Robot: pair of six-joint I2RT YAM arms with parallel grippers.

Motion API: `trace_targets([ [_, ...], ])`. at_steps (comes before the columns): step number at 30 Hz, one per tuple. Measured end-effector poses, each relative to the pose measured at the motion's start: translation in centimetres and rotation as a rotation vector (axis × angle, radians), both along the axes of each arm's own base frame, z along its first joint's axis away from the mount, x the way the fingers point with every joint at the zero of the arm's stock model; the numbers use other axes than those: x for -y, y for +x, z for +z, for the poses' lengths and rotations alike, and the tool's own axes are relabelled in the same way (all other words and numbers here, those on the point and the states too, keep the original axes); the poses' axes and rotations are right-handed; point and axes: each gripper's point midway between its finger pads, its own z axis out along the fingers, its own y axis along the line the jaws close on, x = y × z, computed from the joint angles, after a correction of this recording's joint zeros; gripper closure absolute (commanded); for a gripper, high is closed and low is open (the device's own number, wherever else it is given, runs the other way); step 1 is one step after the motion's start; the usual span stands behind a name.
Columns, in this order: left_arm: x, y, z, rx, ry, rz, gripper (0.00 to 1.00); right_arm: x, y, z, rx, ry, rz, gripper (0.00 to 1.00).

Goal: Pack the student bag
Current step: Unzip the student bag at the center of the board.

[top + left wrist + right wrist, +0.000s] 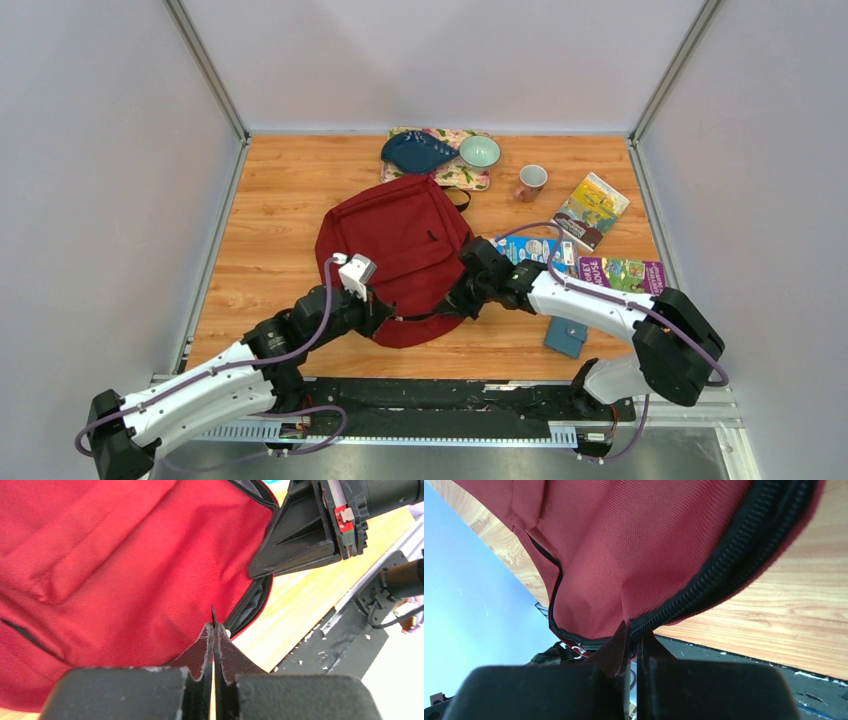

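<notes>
- Leftmost, the left gripper (383, 318) reaches the near left rim of the student bag (400, 240). Its jaws are clenched on a thin black sliver at the bag's zip edge.
- Centrally, the dark red bag lies flat on the wooden bench (270, 200), front pocket up. Its far end is beside a flowered tray (470, 181).
- Next, the right gripper (462, 298) meets the bag's near right rim. Its jaws are pinched tight on red fabric just beside the black zip (724, 570).
- Rightward, a blue wallet (566, 337) lies on the bench near the right arm. Picture books (592, 210) lie farther back, and a mug (530, 181) stands beyond them.
</notes>
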Motion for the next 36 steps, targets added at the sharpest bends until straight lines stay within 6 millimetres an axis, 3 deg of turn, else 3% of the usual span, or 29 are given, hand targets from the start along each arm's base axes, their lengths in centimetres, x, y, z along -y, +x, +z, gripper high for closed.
trace_targets([
  [6, -2.7, 0.9, -0.4, 0.046, 0.087, 0.096, 1.0, -0.1, 0.0, -0.2, 0.04, 0.01, 0.073, 1.0],
  [15, -9.2, 2.9, -2.0, 0.09, 0.322, 0.359, 1.0, 1.2, -1.6, -2.2, 0.113, 0.042, 0.148, 1.0],
  [22, -11.5, 3.6, -3.1, 0.062, 0.439, 0.449, 1.0, 0.9, -1.5, -0.2, 0.255, 0.108, 0.209, 1.0],
  [36, -14.1, 4.5, -5.0, -0.109, 0.448, 0.553, 1.0, 0.1, -1.6, 0.2, 0.341, 0.139, 0.275, 1.0],
])
